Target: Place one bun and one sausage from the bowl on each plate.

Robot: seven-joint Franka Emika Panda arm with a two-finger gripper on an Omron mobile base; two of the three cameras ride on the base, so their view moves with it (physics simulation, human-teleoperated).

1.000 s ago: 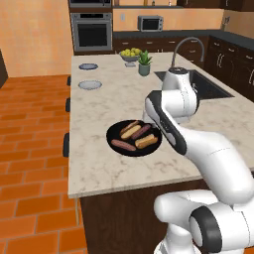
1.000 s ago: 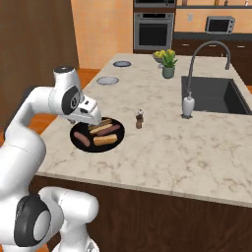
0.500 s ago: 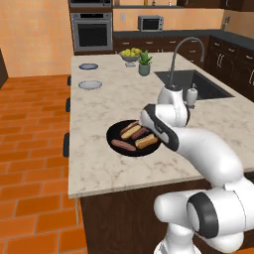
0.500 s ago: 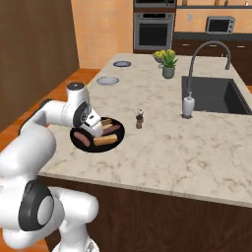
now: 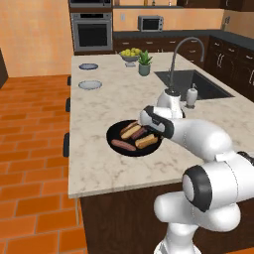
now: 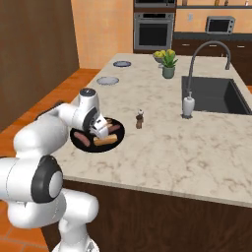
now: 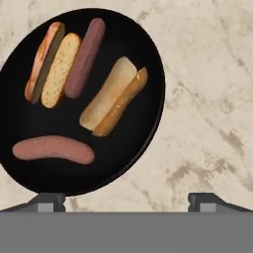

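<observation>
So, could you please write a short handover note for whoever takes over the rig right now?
End effector: open, empty, hovering low over the near edge of the bowl.
Bowl: on the island's near end, holding two buns and two sausages.
Plates: near plate and far plate sit bare at the island's far left edge.
Done: nothing moved yet.
Left: put one bun and one sausage on each plate.
</observation>
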